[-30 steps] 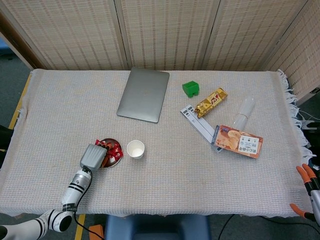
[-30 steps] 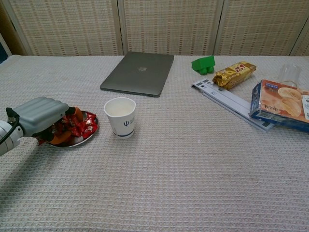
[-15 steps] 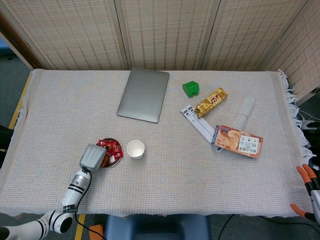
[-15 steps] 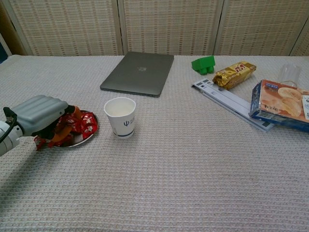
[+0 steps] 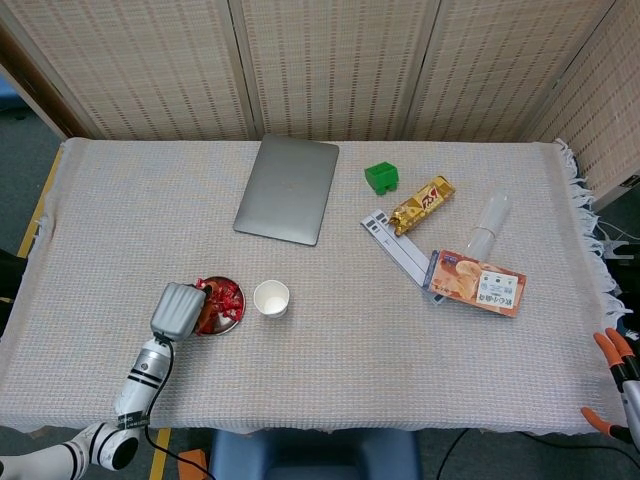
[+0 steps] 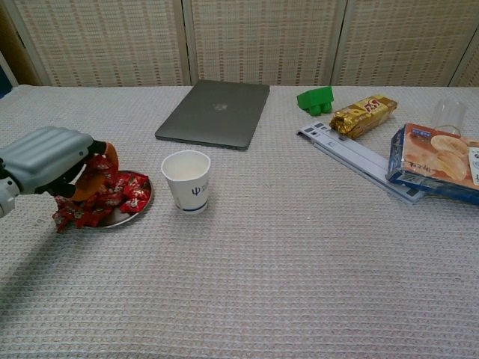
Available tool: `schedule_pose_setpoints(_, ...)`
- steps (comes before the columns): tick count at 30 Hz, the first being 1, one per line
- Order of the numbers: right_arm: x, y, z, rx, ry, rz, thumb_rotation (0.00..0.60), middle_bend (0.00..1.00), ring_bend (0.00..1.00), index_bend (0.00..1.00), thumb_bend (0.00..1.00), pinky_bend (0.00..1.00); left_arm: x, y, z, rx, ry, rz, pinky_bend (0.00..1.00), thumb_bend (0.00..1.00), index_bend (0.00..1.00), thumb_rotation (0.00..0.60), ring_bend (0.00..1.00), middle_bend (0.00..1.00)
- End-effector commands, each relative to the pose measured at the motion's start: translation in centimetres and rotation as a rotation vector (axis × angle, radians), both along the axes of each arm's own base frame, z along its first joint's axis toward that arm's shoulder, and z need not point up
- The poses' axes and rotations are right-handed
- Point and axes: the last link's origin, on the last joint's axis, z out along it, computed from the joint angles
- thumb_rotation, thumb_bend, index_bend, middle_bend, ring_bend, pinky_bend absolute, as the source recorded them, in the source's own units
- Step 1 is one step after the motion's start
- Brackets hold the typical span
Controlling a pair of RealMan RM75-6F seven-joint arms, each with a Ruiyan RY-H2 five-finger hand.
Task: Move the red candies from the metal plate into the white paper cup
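Observation:
A small metal plate (image 6: 126, 218) heaped with red candies (image 6: 120, 194) lies at the front left, seen from above as the plate (image 5: 231, 322) with candies (image 5: 223, 297). A few candies hang over its left rim. To its right stands the white paper cup (image 6: 186, 181), upright and apparently empty, cup (image 5: 271, 298). My left hand (image 6: 45, 158) hovers over the plate's left side, its fingers curled, and a red candy wrapper shows at the orange fingertips (image 6: 96, 173). From above the left hand (image 5: 175, 308) hides the plate's left part. My right hand (image 5: 615, 380) shows only at the lower right edge, fingers apart, holding nothing.
A closed grey laptop (image 5: 287, 188) lies behind the cup. To the right are a green block (image 5: 381, 177), a gold snack bar (image 5: 422, 204), a grey-white strip (image 5: 398, 246), a snack box (image 5: 478, 282) and a clear plastic cup (image 5: 488, 225).
My left hand has risen off the plate. Some candies were dragged onto the plate's left rim. The cup and right hand have not moved.

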Motion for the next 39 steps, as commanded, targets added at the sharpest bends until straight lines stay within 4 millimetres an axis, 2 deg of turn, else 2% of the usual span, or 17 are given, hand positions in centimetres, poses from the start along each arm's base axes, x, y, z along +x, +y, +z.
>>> schedule_pose_setpoints(1, 0.0, 0.0, 0.0, 0.002, -0.001, 0.001, 0.600, 0.00, 0.00, 0.00, 0.06, 0.00, 1.4, -0.1, 1.7, 0.036, -0.045, -0.039, 1.00, 0.69, 0.74, 0.600, 0.69, 0.77)
schedule_pose_setpoints(5, 0.1, 0.1, 0.0, 0.002, -0.004, 0.005, 0.600, 0.00, 0.00, 0.00, 0.06, 0.00, 3.3, -0.1, 2.1, 0.039, -0.059, -0.073, 1.00, 0.69, 0.74, 0.600, 0.69, 0.77)
schedule_pose_setpoints(8, 0.1, 0.1, 0.0, 0.003, -0.004, 0.005, 0.600, 0.00, 0.00, 0.00, 0.06, 0.00, 3.7, -0.1, 2.1, 0.037, -0.059, -0.078, 1.00, 0.69, 0.74, 0.600, 0.69, 0.77)
schedule_pose_setpoints(10, 0.1, 0.1, 0.0, 0.004, -0.005, 0.006, 0.600, 0.00, 0.00, 0.00, 0.06, 0.00, 4.8, -0.1, 1.8, 0.027, -0.069, -0.093, 1.00, 0.69, 0.74, 0.600, 0.69, 0.77)
schedule_pose_setpoints(12, 0.2, 0.2, 0.1, 0.002, -0.011, 0.008, 0.600, 0.00, 0.00, 0.00, 0.06, 0.00, 7.5, -0.2, 0.8, -0.005, -0.087, -0.141, 1.00, 0.69, 0.74, 0.600, 0.69, 0.77)
schedule_pose_setpoints(18, 0.1, 0.4, 0.5, -0.003, -0.020, 0.009, 0.600, 0.00, 0.00, 0.00, 0.06, 0.00, 9.8, 0.0, -1.1, -0.023, -0.062, -0.166, 1.00, 0.69, 0.74, 0.600, 0.69, 0.77)
schedule_pose_setpoints(30, 0.1, 0.4, 0.6, 0.006, -0.027, 0.010, 0.600, 0.00, 0.00, 0.00, 0.06, 0.00, 12.1, 0.1, -3.2, -0.039, -0.019, -0.220, 1.00, 0.68, 0.74, 0.600, 0.69, 0.76)
schedule_pose_setpoints(39, 0.1, 0.5, 0.8, 0.002, -0.031, 0.010, 0.600, 0.00, 0.00, 0.00, 0.06, 0.00, 11.7, 0.8, -4.3, -0.061, 0.012, -0.201, 1.00, 0.64, 0.71, 0.600, 0.69, 0.76)
